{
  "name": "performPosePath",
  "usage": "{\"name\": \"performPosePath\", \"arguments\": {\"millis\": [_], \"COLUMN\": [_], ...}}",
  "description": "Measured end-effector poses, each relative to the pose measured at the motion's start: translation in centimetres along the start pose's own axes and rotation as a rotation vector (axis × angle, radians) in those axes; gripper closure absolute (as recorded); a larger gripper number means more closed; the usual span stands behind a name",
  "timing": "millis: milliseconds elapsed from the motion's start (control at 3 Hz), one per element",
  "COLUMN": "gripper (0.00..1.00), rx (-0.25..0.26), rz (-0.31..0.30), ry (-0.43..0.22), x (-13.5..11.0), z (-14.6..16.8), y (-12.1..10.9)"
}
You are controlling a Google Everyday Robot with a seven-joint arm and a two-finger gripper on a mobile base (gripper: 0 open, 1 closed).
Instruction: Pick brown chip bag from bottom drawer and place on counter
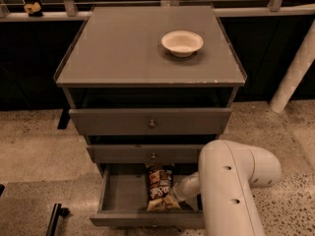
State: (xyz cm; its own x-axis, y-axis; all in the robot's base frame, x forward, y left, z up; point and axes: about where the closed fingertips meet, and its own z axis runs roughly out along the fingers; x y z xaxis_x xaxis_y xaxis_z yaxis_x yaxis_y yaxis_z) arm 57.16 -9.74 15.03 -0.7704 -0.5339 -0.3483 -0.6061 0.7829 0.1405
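1. Camera view: the brown chip bag [160,187] lies in the open bottom drawer [112,194], right of the drawer's middle, with its tan end toward the drawer's front panel.
2. The gripper [176,194] reaches into the drawer's right side, at the bag's lower right edge. Whether it grips the bag cannot be told.
3. Above the drawer, the worktop [118,48] carries a white bowl [182,42].

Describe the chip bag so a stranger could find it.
Below the grey counter, the bottom drawer is open. Inside lies the brown chip bag, the gripper beside it. Unlike the white bowl above, it is dark brown with white lettering.
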Motion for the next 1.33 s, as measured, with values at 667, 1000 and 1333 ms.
{"name": "performPosePath", "arguments": {"millis": [667, 1000, 1333], "gripper": [1.0, 1.0, 1.0], "rx": [0.0, 0.003, 0.01], "rz": [0.0, -0.018, -0.051], "ry": [0.0, 0.016, 0.041], "x": [0.0, 0.5, 1.4], "z": [0.0, -0.7, -2.8], "y": [0.0, 0.2, 0.4]}}
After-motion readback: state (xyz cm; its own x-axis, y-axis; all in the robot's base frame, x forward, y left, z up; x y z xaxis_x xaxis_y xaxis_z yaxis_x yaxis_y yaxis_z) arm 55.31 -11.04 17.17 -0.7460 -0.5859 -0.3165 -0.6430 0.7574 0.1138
